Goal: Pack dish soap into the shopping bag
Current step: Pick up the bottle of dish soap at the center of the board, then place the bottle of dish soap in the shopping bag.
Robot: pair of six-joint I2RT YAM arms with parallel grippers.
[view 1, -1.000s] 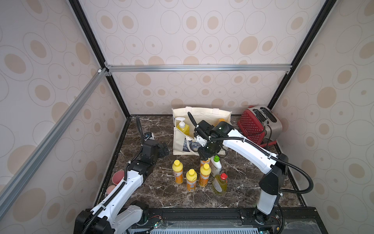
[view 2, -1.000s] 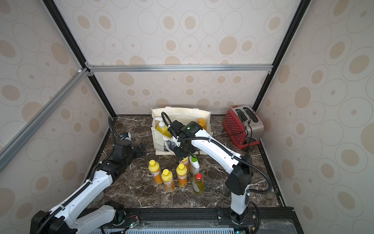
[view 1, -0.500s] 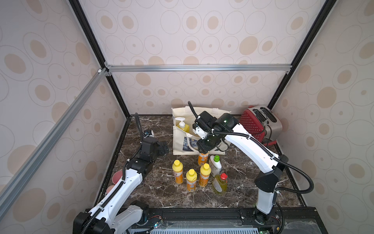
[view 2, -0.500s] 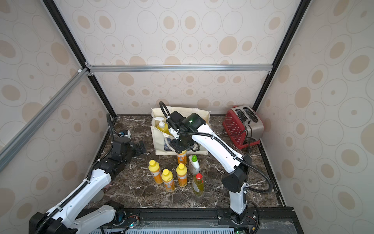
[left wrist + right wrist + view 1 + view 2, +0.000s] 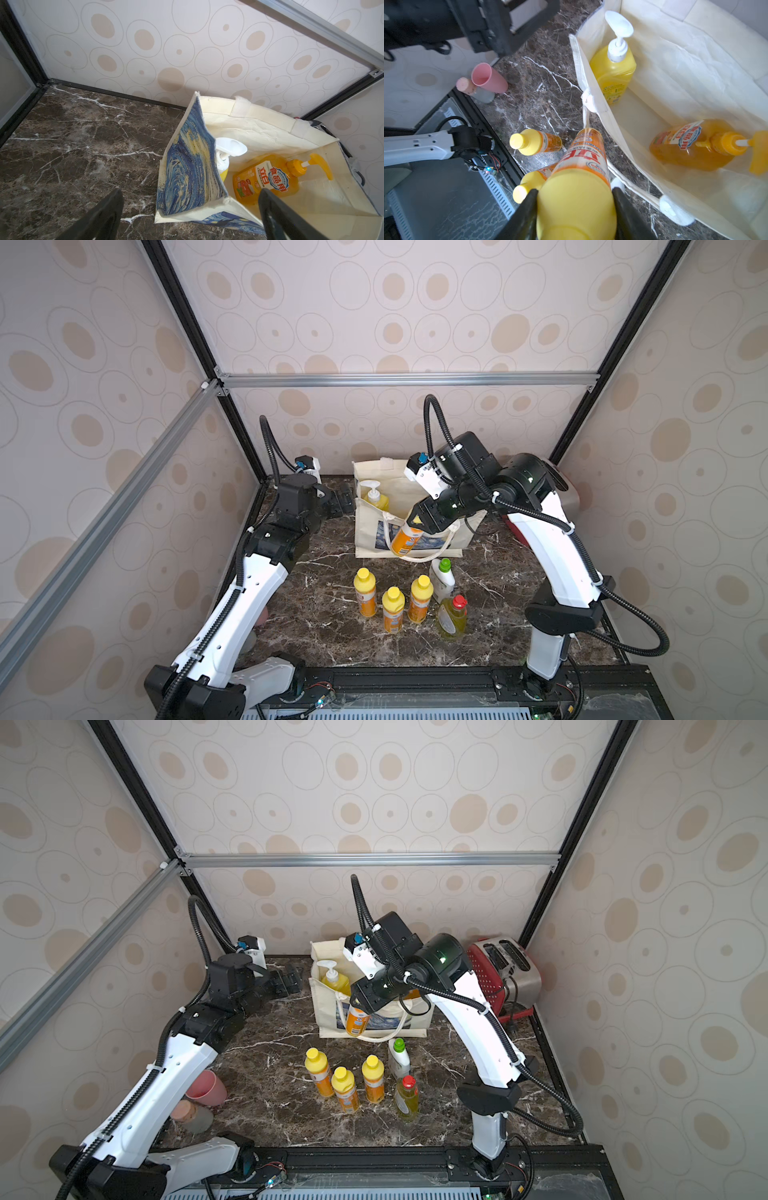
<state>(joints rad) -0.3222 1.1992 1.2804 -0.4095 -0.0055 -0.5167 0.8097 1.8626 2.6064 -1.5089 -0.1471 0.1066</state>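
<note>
Right gripper (image 5: 575,209) clamped on the yellow cap end of a small orange bottle (image 5: 405,541). We see it tilted in front of the shopping bag (image 5: 368,531), not inside. Bag stands open at 12 o'clock on the table (image 5: 324,635). In it: yellow white-pump bottle (image 5: 376,499) upright at the 9 o'clock end, amber orange-pump bottle (image 5: 268,178) lying down toward 3 o'clock. Left gripper (image 5: 345,502) spread wide, empty, just at 9 o'clock of the bag. At 6 o'clock of the bag, all upright: three small orange bottles (image 5: 392,610), white green-capped bottle (image 5: 442,578), yellow-green red-capped bottle (image 5: 452,616).
</note>
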